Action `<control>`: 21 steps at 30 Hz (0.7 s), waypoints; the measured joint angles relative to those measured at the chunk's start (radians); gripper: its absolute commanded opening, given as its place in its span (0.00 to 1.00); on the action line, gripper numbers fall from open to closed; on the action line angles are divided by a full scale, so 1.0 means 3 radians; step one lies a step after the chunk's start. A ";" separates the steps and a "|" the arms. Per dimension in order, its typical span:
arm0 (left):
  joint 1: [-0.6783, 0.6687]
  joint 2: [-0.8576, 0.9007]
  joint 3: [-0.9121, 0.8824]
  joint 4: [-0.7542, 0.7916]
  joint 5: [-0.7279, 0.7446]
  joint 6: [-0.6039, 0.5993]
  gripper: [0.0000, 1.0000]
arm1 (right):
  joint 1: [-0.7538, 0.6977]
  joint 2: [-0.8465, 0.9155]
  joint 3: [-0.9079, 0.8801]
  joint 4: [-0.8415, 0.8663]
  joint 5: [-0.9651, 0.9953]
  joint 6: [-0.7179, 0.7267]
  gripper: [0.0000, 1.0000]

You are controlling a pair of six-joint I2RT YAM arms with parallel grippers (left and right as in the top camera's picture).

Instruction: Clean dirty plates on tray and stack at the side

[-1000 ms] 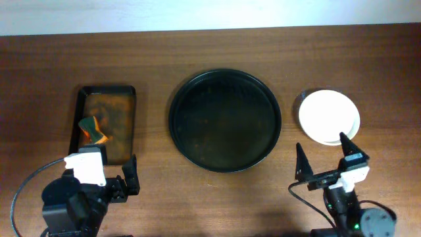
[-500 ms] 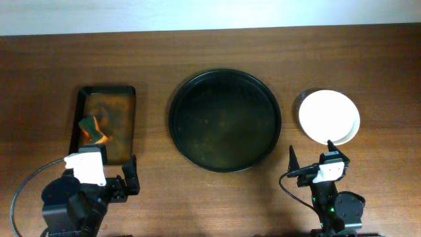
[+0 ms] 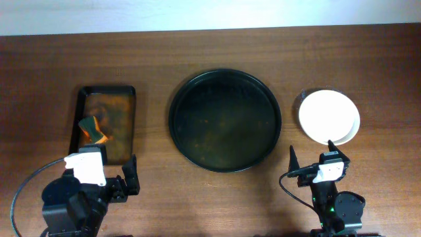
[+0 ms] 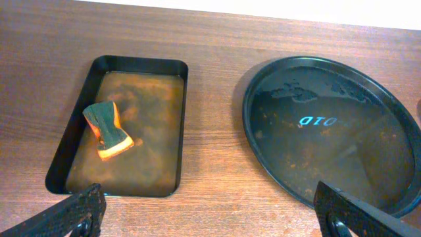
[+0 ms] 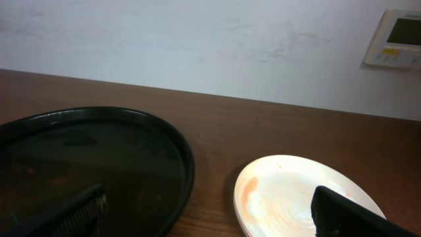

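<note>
Faintly, the tray (image 4: 342, 164) mirrors bluish glyphs (image 4: 318, 121) (illegible).

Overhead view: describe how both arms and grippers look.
The left arm and right arm are black, each with a white block at the wrist. The left gripper and right gripper have black pointed fingers. A black cable loops beside the left arm.

The plates (image 3: 329, 116) are white, the top one faintly smeared orange. The round tray (image 3: 224, 120) is black, the sponge (image 4: 107, 130) green and orange, and the table (image 3: 197, 46) brown woodgrain.
</note>
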 measured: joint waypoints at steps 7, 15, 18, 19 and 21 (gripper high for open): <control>0.0000 0.0000 0.0000 0.0000 -0.0001 0.0000 0.99 | 0.0000 0.0000 0.0000 0.0000 0.0001 0.0001 0.99; 0.0000 -0.0223 -0.0188 0.0081 -0.0092 0.0047 0.99 | 0.0000 0.0000 0.0000 0.0000 0.0003 0.0001 0.99; -0.0038 -0.0596 -0.0640 0.0384 -0.0104 0.0062 0.99 | 0.0000 0.0000 0.0000 -0.0001 0.0011 0.0001 0.99; -0.0069 -0.0729 -0.0830 0.0537 -0.0104 0.0067 0.99 | 0.0000 0.0000 0.0000 0.0000 0.0011 0.0000 0.99; -0.0159 -0.1035 -0.1294 0.0963 -0.0102 0.0070 0.99 | 0.0000 0.0000 0.0000 -0.0001 0.0011 0.0001 0.98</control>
